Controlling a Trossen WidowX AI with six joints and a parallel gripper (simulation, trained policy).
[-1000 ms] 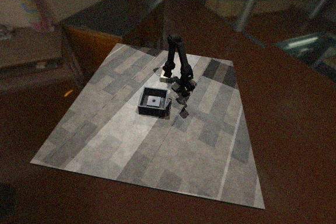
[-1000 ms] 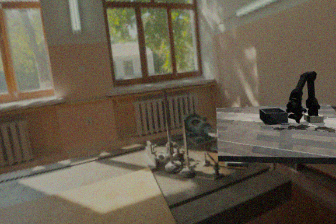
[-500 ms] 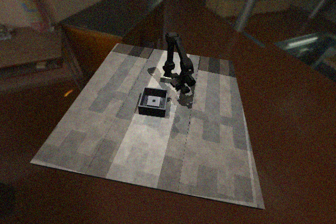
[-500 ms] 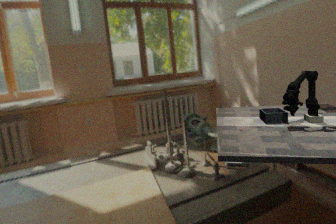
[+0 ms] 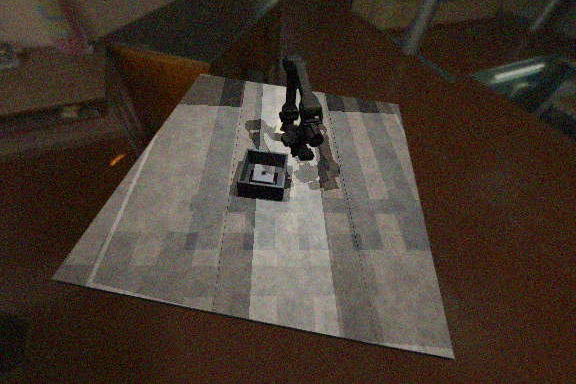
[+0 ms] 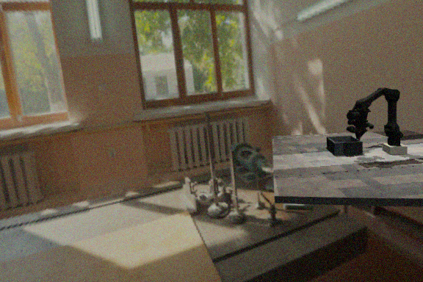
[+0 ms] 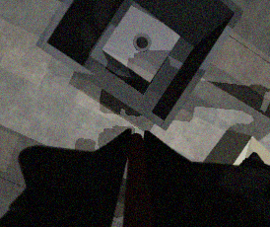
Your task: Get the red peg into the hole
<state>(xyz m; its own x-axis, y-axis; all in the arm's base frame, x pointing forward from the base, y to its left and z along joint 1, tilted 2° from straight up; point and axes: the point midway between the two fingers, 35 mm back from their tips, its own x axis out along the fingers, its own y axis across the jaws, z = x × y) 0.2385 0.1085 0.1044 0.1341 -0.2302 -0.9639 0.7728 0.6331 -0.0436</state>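
Observation:
The dark red peg [image 7: 137, 180] shows in the wrist view as a dim strip between the fingers. My gripper [image 5: 306, 156] [image 6: 358, 136] [image 7: 137, 133] is shut on it. The peg's lower end is hidden or too dark to make out in the top and exterior views. The open dark box [image 5: 261, 191] [image 6: 344, 148] [image 7: 142, 104] stands on the table. On its floor lies a pale square plate [image 5: 258, 168] [image 7: 121, 38] with a round hole [image 7: 141, 42] that shows nothing in it. The gripper is beside the box, on its robot-base side, at about rim height or above, not over the plate.
The arm's pale base block [image 6: 394, 149] stands on the patterned table [image 5: 380, 247] behind the gripper. The box's near wall stands between the gripper and the plate. Shadows of the arm fall on the table beside the box.

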